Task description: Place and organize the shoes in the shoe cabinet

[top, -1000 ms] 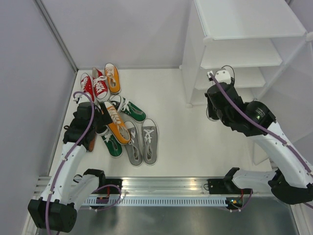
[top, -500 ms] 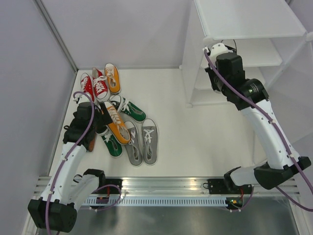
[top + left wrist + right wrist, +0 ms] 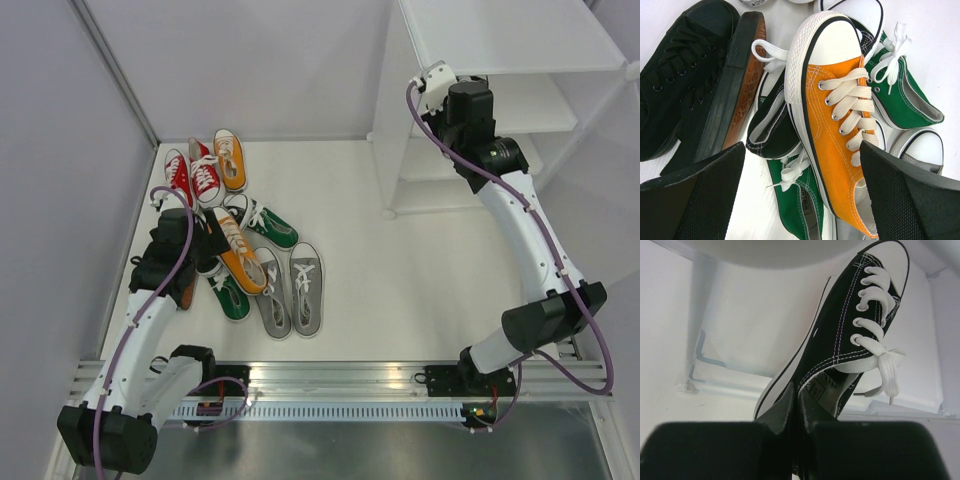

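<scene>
Shoes (image 3: pixel 250 250) are piled at the left, well apart from the shoe cabinet (image 3: pixel 520 50). One black shoe (image 3: pixel 840 335) is clenched at its collar by the right gripper (image 3: pixel 799 400) and held up at a cabinet tier. The left gripper (image 3: pixel 800 175) is spread wide above an orange shoe (image 3: pixel 835 130).

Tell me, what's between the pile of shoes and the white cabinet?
Nothing but bare white floor lies between the pile of shoes and the cabinet. The top view shows it.
</scene>
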Motion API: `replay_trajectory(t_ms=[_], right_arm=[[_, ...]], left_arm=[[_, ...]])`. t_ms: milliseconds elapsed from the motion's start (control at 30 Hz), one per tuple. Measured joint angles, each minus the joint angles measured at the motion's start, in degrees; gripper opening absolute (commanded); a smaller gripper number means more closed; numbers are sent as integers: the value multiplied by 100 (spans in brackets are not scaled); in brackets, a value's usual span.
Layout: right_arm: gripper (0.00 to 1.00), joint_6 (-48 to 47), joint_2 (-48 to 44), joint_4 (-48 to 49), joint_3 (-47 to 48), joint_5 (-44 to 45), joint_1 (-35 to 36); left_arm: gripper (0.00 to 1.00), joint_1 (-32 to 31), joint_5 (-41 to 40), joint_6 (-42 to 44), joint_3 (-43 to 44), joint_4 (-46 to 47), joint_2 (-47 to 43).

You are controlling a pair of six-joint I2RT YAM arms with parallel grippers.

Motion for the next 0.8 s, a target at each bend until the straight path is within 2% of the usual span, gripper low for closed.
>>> replay_trajectory(t_ms=[100,167,200,367,467,600,800], right_arm=[[29,-59,52,358,0,76,-48],[36,-105,63,682,0,173,-61],[44,-111,72,800,0,232,-72],[64,31,118,1051,0,527,-98],[84,321,66,1088,-31,601,-98],[93,855,-247,1102,-295,619,-96],[98,2164,-1108,1010,-903,752,-96]], left_arm=[[98,0,0,0,0,0,11],[98,0,0,0,0,0,17],[98,0,0,0,0,0,20],[98,0,2,0,0,0,24],[98,0,4,0,0,0,24],[98,0,11,0,0,0,33],[98,0,20,2,0,0,52]])
